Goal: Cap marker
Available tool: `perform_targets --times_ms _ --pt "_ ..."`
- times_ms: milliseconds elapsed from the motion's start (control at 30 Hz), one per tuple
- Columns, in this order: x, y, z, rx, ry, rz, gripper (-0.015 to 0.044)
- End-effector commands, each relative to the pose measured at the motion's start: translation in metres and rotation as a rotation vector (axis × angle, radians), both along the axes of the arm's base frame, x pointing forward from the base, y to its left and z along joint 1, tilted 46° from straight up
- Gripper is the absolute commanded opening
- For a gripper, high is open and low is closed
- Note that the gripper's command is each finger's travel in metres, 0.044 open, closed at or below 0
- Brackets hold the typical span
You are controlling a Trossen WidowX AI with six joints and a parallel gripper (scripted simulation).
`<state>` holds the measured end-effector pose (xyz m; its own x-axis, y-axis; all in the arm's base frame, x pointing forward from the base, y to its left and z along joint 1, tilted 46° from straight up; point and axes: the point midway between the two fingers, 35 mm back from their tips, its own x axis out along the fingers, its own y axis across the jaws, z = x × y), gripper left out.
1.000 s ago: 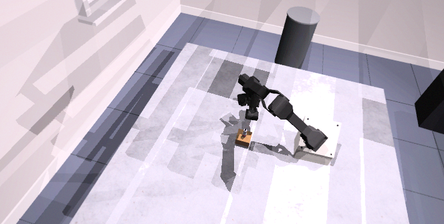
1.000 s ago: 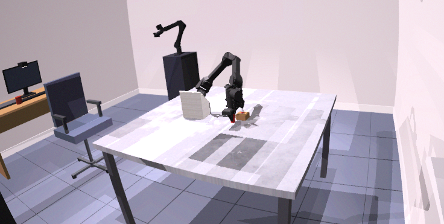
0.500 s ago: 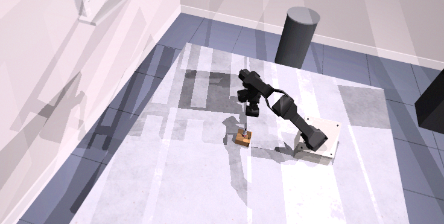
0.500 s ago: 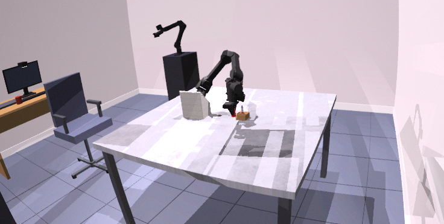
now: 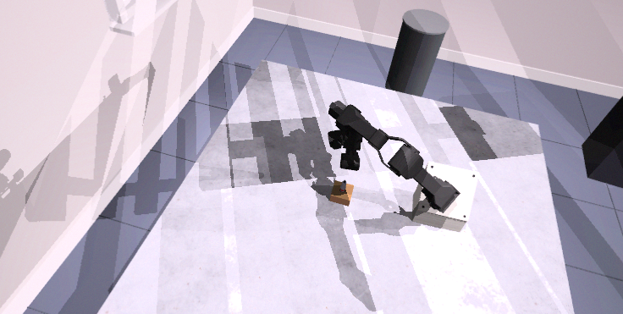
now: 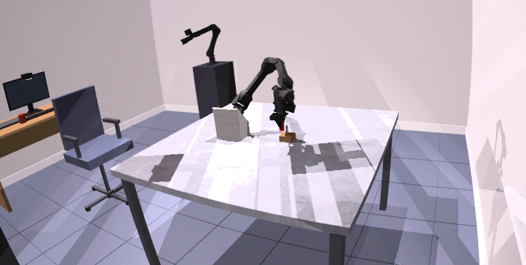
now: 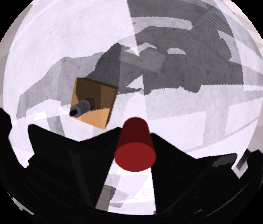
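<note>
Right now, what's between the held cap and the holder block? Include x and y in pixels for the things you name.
Only tabletop (image 5: 261,246) (image 6: 235,175) (image 7: 182,120), patched with light and shadow, shows between the red cap (image 6: 283,127) (image 7: 135,157) and holder block (image 5: 340,198) (image 6: 286,138) (image 7: 101,116); no object there. Wrist view shows it.
</note>
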<state>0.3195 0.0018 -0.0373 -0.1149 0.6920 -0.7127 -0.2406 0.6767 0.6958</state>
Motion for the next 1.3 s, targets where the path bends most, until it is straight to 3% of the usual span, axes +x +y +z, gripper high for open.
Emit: perform_targets --times_ms 0,600,1267 --pt "-0.002 0.006 0.012 0.005 0.004 -0.006 0.0" --pt "-0.011 0.034 0.067 0.011 0.007 -0.005 0.0" --pt "-0.013 0.05 0.052 0.011 0.006 -0.006 0.0"
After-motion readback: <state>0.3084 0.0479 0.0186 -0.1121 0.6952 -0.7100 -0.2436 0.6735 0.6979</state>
